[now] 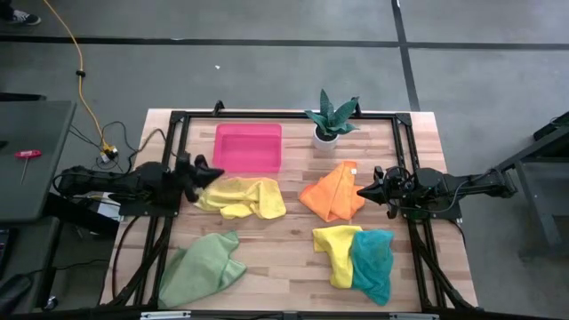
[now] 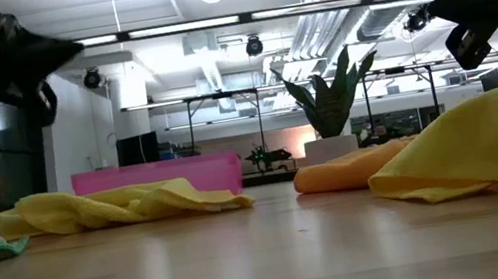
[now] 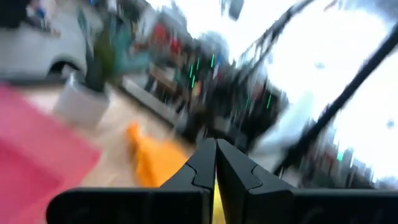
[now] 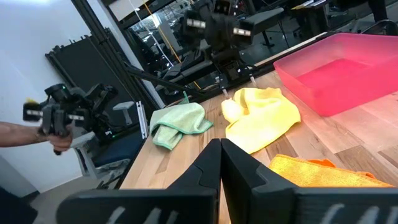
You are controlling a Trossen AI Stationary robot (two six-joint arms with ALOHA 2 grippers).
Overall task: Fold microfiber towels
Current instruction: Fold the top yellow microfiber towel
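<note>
Five microfiber towels lie crumpled on the wooden table: a yellow one point(image 1: 242, 196) at centre left, an orange one point(image 1: 333, 191) at centre right, a light green one point(image 1: 203, 267) at the near left, and another yellow one point(image 1: 336, 252) overlapping a teal one point(image 1: 373, 262) at the near right. My left gripper point(image 1: 213, 172) is shut and hovers at the left side, just beside the first yellow towel. My right gripper point(image 1: 360, 189) is shut and hovers by the orange towel's right edge. In the low view both grippers stay well above the table.
A pink tray point(image 1: 248, 147) stands at the far centre, with a potted plant point(image 1: 331, 116) to its right. A black frame point(image 1: 178, 120) runs around the table's edges. In the right wrist view, a person's hand point(image 4: 56, 140) holds a device beyond the table's left side.
</note>
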